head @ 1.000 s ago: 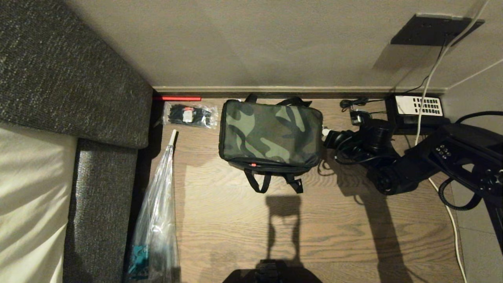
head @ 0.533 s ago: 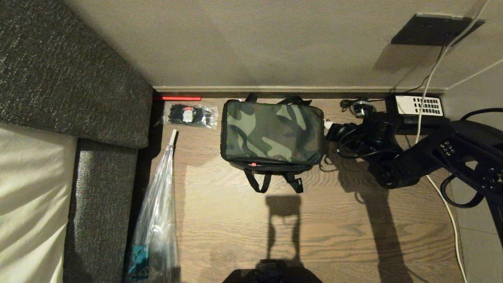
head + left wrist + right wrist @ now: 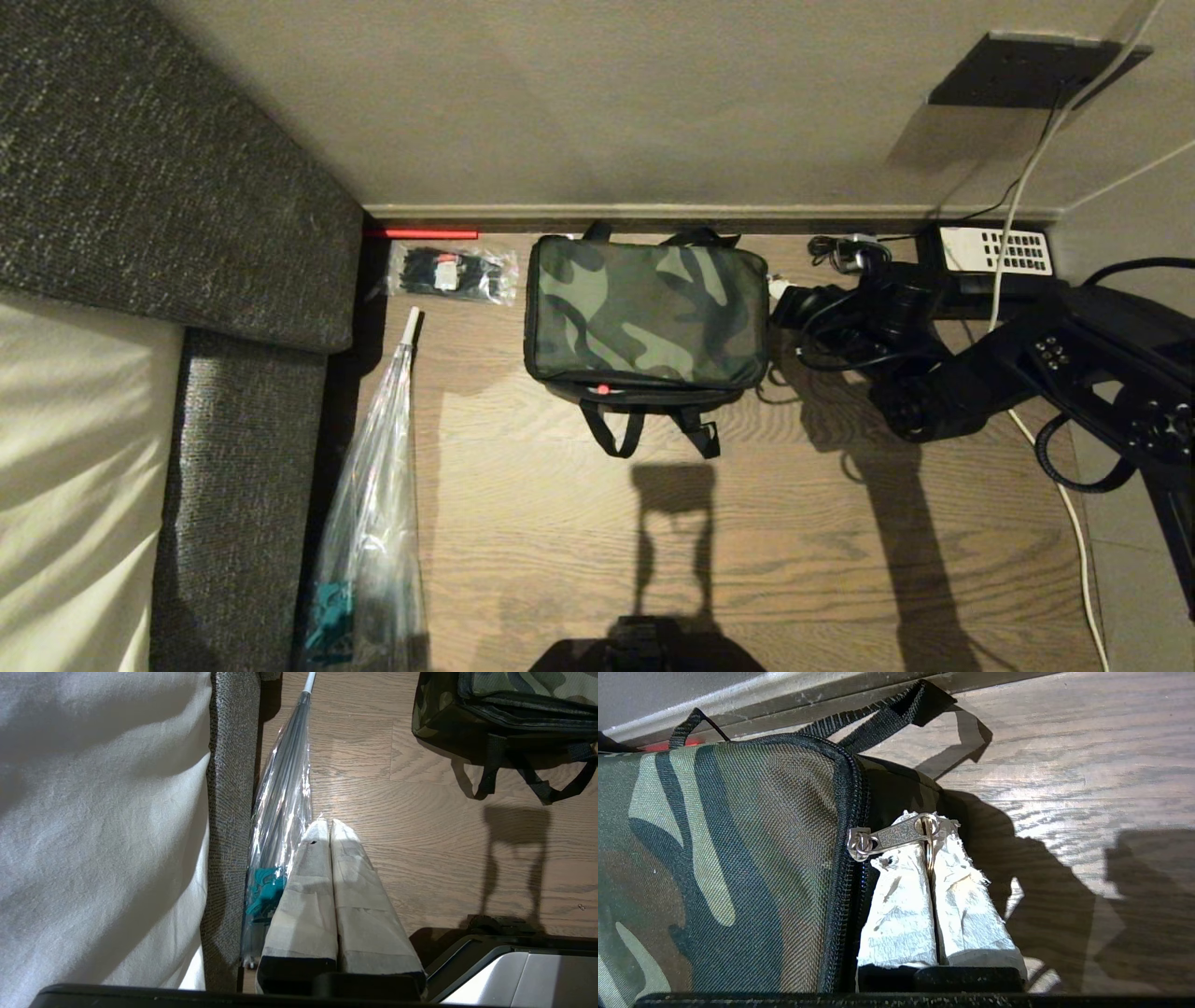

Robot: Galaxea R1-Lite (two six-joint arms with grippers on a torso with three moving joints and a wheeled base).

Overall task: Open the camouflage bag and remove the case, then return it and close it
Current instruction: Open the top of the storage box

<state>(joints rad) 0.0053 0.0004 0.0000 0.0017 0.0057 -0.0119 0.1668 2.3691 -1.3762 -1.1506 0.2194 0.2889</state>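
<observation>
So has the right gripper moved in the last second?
Yes. The right gripper has shifted toward the wall, up along the camouflage bag's right edge and nearer the telephone.

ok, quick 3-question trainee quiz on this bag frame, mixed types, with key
1. True or false: the camouflage bag lies with its lid zipped shut.
2. What is the right gripper pinching? A) a strap B) the zipper pull C) the telephone
3. Where is the left gripper?

Key:
1. False.
2. B; the pull's ring sits between the closed fingertips at the bag's right end.
3. Parked, shut and empty, over the floor beside the clear umbrella and sofa edge.
</observation>
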